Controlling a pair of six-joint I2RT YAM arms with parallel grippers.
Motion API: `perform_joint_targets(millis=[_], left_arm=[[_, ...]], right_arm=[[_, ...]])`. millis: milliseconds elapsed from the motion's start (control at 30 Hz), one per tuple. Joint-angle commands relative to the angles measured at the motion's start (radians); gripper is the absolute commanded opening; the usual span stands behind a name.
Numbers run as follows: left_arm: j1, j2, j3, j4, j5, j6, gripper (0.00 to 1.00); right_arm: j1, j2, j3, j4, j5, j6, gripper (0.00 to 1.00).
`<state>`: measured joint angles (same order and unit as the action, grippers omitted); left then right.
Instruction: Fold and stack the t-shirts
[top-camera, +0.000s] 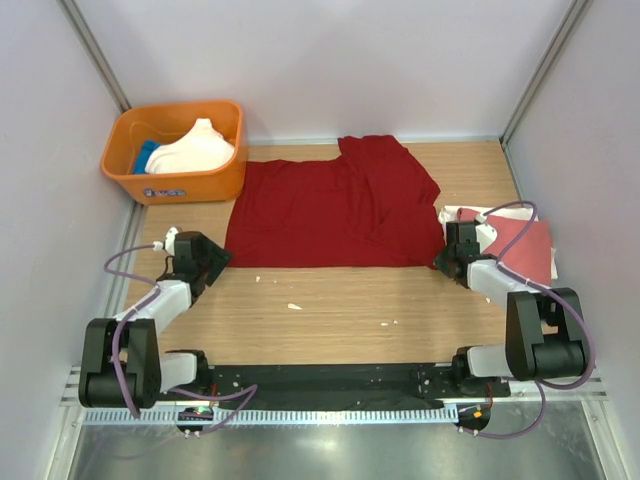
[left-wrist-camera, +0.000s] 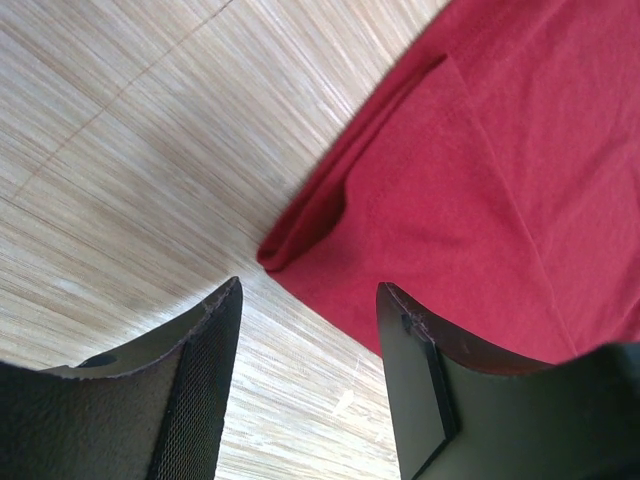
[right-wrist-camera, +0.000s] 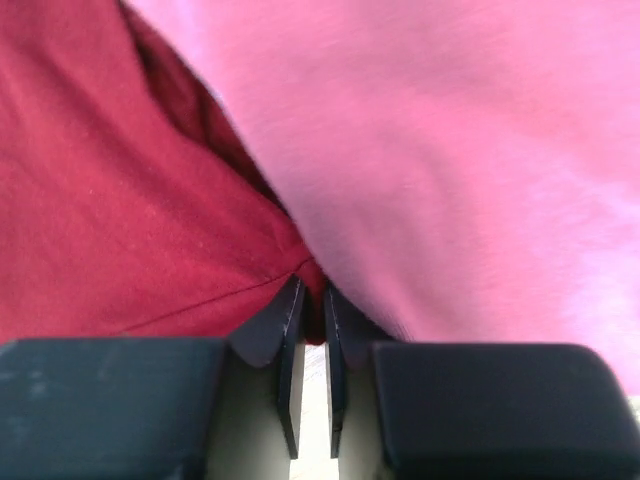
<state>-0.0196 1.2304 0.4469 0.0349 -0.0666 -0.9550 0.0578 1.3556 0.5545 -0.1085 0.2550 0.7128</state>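
Observation:
The dark red t-shirt (top-camera: 330, 205) lies spread on the wooden table, its far right part folded over. My left gripper (top-camera: 215, 258) is open just off the shirt's near left corner (left-wrist-camera: 290, 250), low over the table and touching nothing. My right gripper (top-camera: 440, 262) is shut on the shirt's near right corner, a fold of dark red cloth (right-wrist-camera: 312, 300) pinched between its jaws. A folded salmon-pink t-shirt (top-camera: 525, 245) lies on white cloth at the right, and fills the right of the right wrist view (right-wrist-camera: 450, 150).
An orange plastic tub (top-camera: 175, 150) at the back left holds white, cream and blue shirts. Small white specks lie on the table near the front of the red shirt. Walls close in the left, back and right sides.

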Motion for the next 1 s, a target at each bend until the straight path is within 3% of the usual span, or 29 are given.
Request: perform_joint_targets(millis=[0, 33, 267, 433, 600, 700, 733, 767, 833, 867, 967], left_arm=[[0.000, 0.012, -0.016, 0.059, -0.006, -0.014, 0.57], [0.000, 0.020, -0.017, 0.069, -0.004, -0.014, 0.56], [0.000, 0.043, -0.033, 0.100, -0.013, -0.031, 0.54], [-0.005, 0.087, -0.033, 0.137, -0.009, -0.044, 0.47], [-0.029, 0.187, -0.016, 0.181, 0.031, -0.079, 0.49], [-0.048, 0.204, -0.022, 0.188, 0.030, -0.088, 0.47], [-0.051, 0.208, -0.027, 0.198, 0.028, -0.088, 0.42], [-0.051, 0.208, -0.031, 0.206, 0.030, -0.085, 0.22], [-0.052, 0.202, -0.037, 0.212, 0.027, -0.074, 0.04], [-0.051, 0.199, -0.036, 0.206, 0.022, -0.073, 0.00], [-0.049, 0.160, -0.022, 0.169, -0.018, -0.060, 0.00]], right_arm=[[0.004, -0.012, -0.018, 0.036, 0.109, 0.017, 0.16], [0.004, -0.027, -0.024, 0.036, 0.110, 0.016, 0.22], [0.002, -0.059, -0.041, 0.043, 0.118, 0.016, 0.22], [0.002, -0.061, -0.042, 0.049, 0.112, 0.019, 0.16], [0.004, -0.069, -0.045, 0.052, 0.109, 0.017, 0.16], [0.004, -0.073, -0.042, 0.050, 0.109, 0.017, 0.08], [0.002, -0.073, -0.044, 0.049, 0.109, 0.017, 0.01], [0.004, -0.075, -0.042, 0.047, 0.109, 0.017, 0.01], [0.002, -0.081, -0.042, 0.046, 0.107, 0.017, 0.01], [0.002, -0.084, -0.038, 0.043, 0.109, 0.016, 0.01], [0.002, -0.092, -0.012, 0.004, 0.115, 0.007, 0.01]])
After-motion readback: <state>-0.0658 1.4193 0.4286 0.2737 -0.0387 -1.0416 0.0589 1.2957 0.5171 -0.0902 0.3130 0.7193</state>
